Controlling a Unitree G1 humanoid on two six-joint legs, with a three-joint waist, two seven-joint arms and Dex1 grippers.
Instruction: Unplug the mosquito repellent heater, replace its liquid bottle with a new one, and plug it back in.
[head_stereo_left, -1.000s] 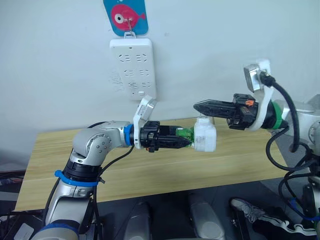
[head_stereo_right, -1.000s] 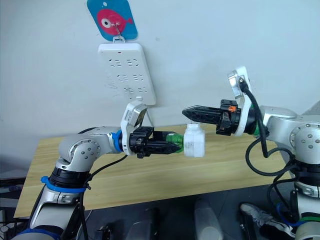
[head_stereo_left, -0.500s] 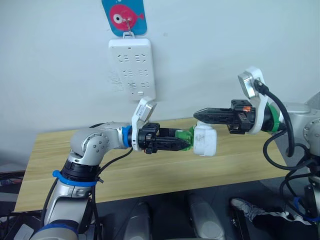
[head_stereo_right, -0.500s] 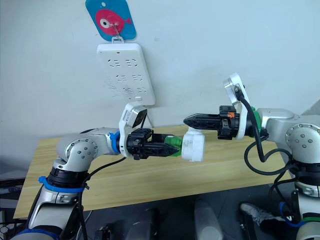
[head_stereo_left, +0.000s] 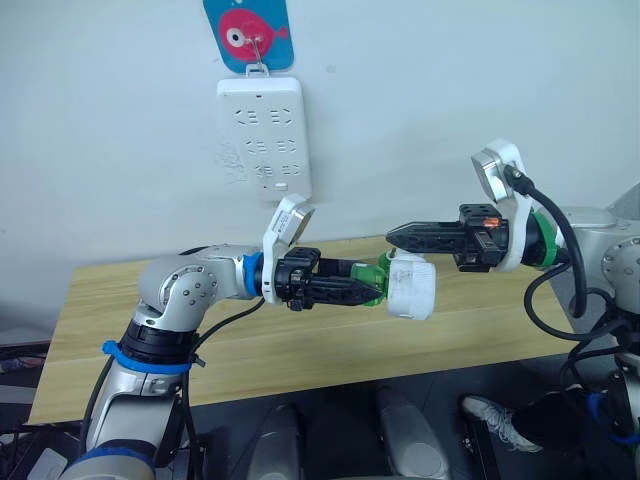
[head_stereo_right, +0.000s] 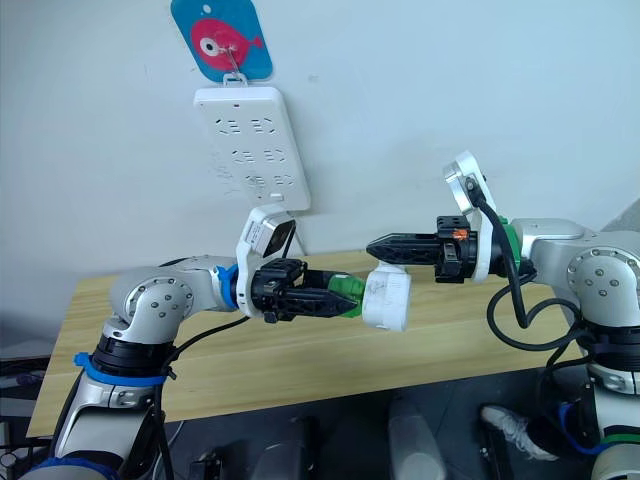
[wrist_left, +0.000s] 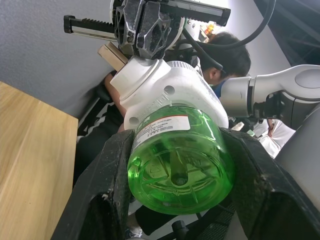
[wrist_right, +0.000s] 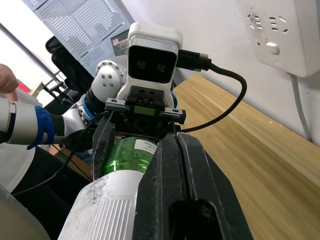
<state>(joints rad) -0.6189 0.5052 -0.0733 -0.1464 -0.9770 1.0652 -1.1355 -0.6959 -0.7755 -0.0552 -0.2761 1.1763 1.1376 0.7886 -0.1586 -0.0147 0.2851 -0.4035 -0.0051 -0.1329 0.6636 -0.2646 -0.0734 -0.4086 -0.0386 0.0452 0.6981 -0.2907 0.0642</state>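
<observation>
The left gripper (head_stereo_right: 340, 297) is clamped on a green liquid bottle (head_stereo_right: 346, 291), held level above the wooden table (head_stereo_right: 300, 350). The bottle's far end sits inside the mosquito repellent heater (head_stereo_right: 387, 297), a white rounded unit tilted slightly downward. The right gripper (head_stereo_right: 375, 246), fingers pressed together, points toward the left arm with its tip just above the heater's top edge. Behind and above the left gripper, a white power strip (head_stereo_right: 252, 146) hangs on the wall under a blue fish tag (head_stereo_right: 221, 38).
</observation>
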